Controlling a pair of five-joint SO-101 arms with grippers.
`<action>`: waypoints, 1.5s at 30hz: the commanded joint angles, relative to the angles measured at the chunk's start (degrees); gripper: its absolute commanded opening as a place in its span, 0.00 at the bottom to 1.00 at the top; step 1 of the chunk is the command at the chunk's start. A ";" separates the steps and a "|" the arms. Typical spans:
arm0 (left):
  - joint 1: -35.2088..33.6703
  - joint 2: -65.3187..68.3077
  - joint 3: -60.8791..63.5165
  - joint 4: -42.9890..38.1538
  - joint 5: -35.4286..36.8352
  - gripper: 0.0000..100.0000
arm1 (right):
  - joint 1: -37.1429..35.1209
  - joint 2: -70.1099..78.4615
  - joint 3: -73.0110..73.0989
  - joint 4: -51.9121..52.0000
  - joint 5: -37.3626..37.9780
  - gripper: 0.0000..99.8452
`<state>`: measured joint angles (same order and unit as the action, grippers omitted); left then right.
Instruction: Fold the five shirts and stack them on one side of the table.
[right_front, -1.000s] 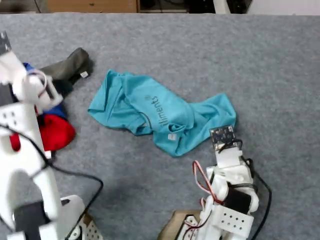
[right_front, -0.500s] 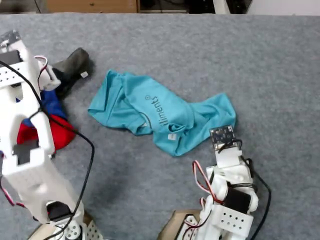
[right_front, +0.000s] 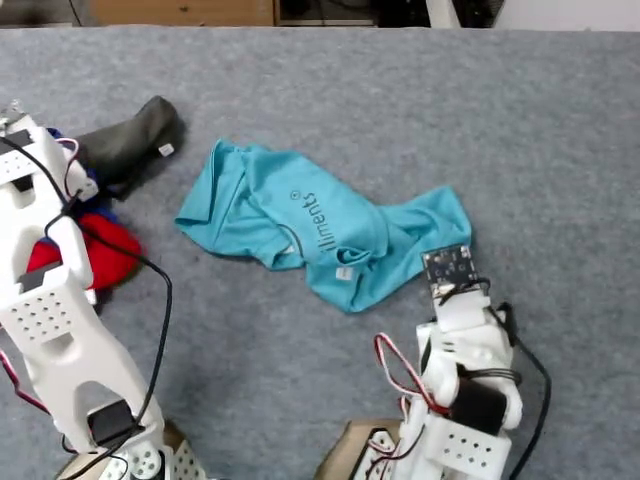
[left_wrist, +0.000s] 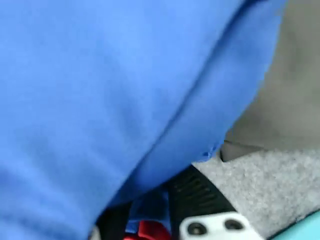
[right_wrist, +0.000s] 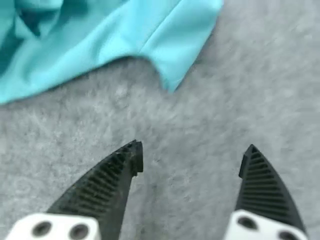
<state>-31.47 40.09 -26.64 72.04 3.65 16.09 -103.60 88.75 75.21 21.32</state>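
Far left: your left arm stood over a heap of shirts at the left edge of the grey felt-covered table. The left claw was pressed close against a bright blue cloth shirt. You could not tell from either view whether it was open, closed or gripping. A crumpled red shirt lay in the heap beside the arm, right next to the blue one. A dark grey shirt stretched from the heap toward the table's far side, with a small white tag near its end.

Middle: a teal cloth shirt with dark lettering lay rumpled and unfolded, apart from the heap, running slantwise across the table.

Right: your right arm sat at the near edge, its wrist just beside the teal shirt's near right corner. The right claw hung wide open and held nothing. Both black ridged fingers were above bare felt, with the shirt's pointed corner just ahead of them, untouched.
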 joint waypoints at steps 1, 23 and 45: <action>-5.71 -0.13 -4.22 0.88 0.09 0.02 | -0.84 -4.44 -8.04 0.35 -0.53 0.31; -7.74 -0.31 -42.55 28.92 0.09 0.12 | -15.16 50.42 -52.26 -11.43 -12.75 0.21; 10.99 17.36 -29.45 5.54 13.89 0.20 | -36.00 133.67 -110.20 -10.46 -9.85 0.21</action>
<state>-19.43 56.26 -55.47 80.75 16.66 -19.08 22.90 -12.62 63.43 11.12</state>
